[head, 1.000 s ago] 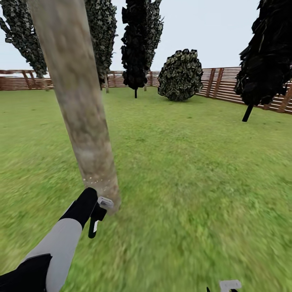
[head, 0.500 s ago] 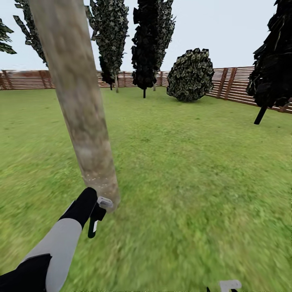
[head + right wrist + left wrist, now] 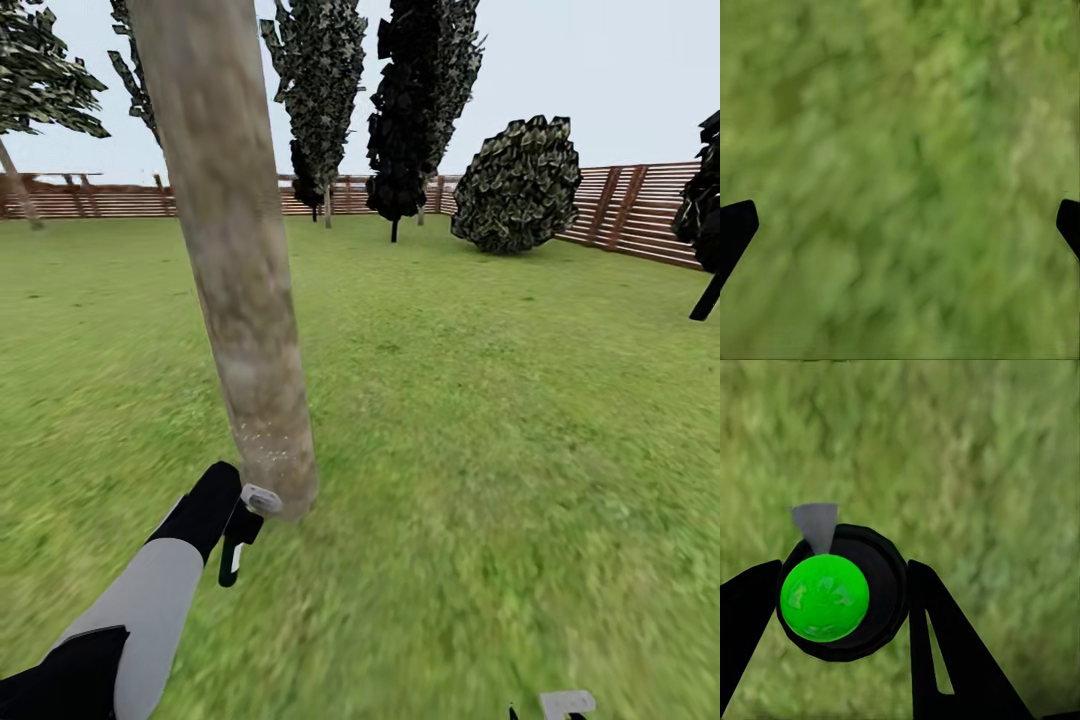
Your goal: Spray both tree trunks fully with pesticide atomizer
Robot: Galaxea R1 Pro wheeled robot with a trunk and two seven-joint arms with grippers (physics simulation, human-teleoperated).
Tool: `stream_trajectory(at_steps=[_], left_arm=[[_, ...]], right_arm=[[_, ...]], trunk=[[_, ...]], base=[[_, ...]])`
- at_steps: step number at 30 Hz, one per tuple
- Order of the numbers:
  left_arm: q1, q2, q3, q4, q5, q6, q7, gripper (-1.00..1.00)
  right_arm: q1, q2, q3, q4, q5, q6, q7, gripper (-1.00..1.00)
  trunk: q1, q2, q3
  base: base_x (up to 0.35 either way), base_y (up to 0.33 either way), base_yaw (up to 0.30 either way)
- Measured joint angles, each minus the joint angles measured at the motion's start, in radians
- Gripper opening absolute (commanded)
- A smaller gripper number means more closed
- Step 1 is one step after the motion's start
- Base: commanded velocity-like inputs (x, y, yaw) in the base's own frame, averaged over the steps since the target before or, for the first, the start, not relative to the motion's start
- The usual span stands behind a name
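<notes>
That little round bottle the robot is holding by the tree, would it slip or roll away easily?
Probably a bit slippery: the atomizer looks round and smooth, pinched between two flat black fingers, so it might twist in the left gripper. Dropped on its side, that round body would likely roll, though the grass should stop it soon. It looks rigid, not squashy.

Ground: green grass lawn, blurred close up. One mottled grey-brown tree trunk rises from it, its base just beside and ahead of the left gripper. Well beyond that gripper, dark narrow trees and a round shrub stand before a brown slatted fence.
</notes>
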Motion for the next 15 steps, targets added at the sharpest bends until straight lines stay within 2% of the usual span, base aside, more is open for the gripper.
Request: stream_trajectory(at_steps=[9, 15], left_arm=[[0.0, -0.001, 0.001, 0.0, 0.0, 0.0, 0.0, -1.0], [0.0, 0.001, 0.001, 0.0, 0.0, 0.0, 0.0, -1.0]], right_arm=[[0.0, -0.003, 0.0, 0.0, 0.0, 0.0, 0.0, 1.0], [0.0, 0.0, 0.0, 0.001, 0.0, 0.0, 0.001, 1.0]], trunk=[[0.0, 0.0, 0.0], [0.0, 0.0, 0.0]], base=[[0.202, -0.2, 0.009], [0.036, -0.267, 0.0]])
